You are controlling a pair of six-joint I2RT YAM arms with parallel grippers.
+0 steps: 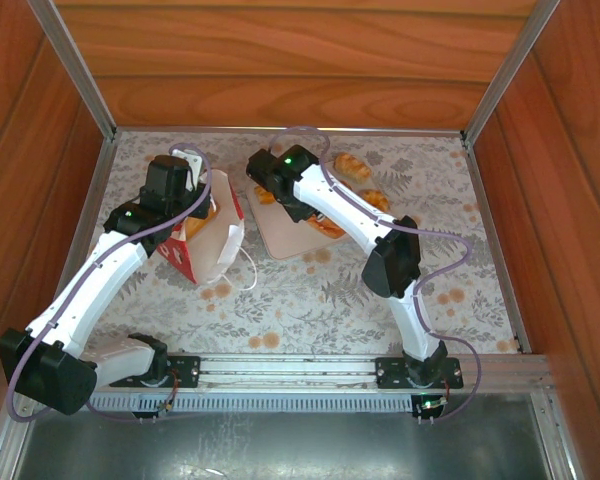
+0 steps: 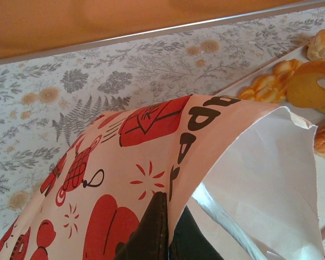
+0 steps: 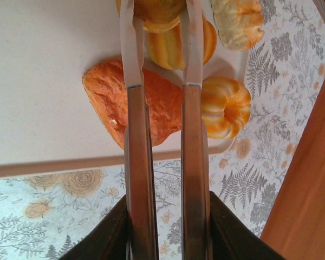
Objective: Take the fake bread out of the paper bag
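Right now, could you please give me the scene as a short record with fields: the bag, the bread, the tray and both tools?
paper bag: tilted, mouth open toward the tray
left tool: shut on the bag's upper edge
right tool: over the tray, apparently gripping a bread piece at its tips
bread on tray: several pieces, among them an orange loaf and a striped bun

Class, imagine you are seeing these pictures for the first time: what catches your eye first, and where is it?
The red-and-white paper bag stands out left of centre, its rim pinched by the left gripper. To its right, glossy orange fake bread lies on a beige tray, where the right gripper grips one piece.
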